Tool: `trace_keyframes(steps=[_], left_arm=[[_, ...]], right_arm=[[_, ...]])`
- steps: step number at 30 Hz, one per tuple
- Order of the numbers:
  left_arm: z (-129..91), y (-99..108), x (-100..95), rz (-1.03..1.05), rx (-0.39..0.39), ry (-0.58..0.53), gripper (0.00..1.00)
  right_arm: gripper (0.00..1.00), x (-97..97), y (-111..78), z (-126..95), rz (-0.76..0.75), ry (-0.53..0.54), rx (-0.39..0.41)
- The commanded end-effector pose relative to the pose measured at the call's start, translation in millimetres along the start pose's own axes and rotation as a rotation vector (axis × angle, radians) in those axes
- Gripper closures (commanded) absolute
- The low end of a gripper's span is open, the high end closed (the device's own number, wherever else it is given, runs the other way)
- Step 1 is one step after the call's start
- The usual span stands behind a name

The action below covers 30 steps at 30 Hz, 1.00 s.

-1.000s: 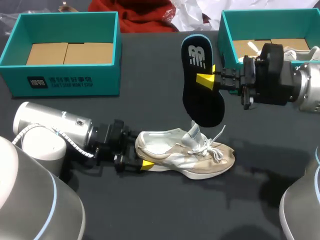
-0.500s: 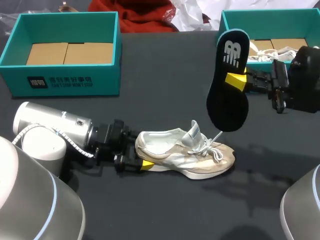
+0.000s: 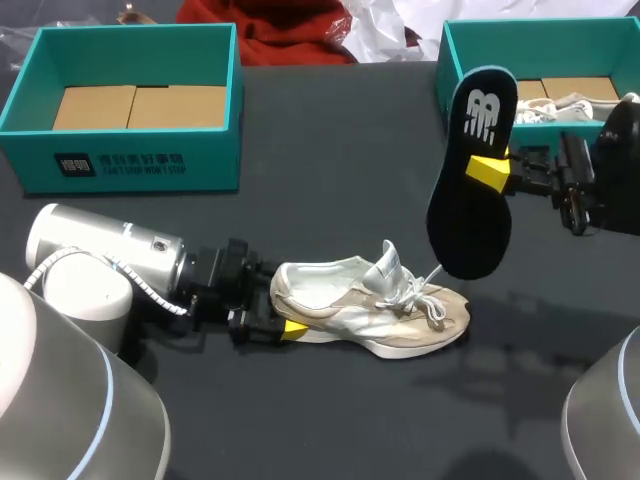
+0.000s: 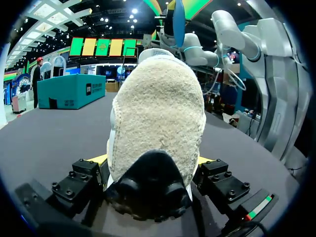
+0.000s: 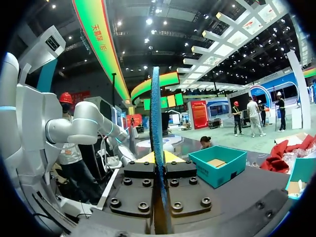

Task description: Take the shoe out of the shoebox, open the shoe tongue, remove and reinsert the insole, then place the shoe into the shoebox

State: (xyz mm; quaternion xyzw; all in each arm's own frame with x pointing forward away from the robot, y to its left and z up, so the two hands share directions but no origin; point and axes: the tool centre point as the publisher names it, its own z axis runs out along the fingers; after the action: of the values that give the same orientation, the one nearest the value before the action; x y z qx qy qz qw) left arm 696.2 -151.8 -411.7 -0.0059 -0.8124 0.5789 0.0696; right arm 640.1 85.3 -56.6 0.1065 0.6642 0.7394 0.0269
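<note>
Insole, thin black oval, in right pincer, nubby cream shoe

We are in a large exhibition hall of a trade fair, not in a home or a lab. Our wrist views show a high white truss ceiling with many small lamps and a long curved green and orange banner hanging under it. Our own place is a table with a black cloth top, where open teal cardboard shoeboxes stand as at a demonstration booth.
</note>
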Motion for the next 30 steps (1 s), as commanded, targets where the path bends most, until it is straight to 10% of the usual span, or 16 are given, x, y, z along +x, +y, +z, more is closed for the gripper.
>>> trace_keyframes(steps=[1,30], left_arm=[[3,3,-0.5,0.000,-0.002,0.000,1.00],[3,3,-0.5,0.000,-0.002,0.000,1.00]], right_arm=[[1.00,32.1,-9.8,-9,0.029,-0.041,0.010],[1.00,63.9,-29.3,-26,0.201,-0.093,0.032]])
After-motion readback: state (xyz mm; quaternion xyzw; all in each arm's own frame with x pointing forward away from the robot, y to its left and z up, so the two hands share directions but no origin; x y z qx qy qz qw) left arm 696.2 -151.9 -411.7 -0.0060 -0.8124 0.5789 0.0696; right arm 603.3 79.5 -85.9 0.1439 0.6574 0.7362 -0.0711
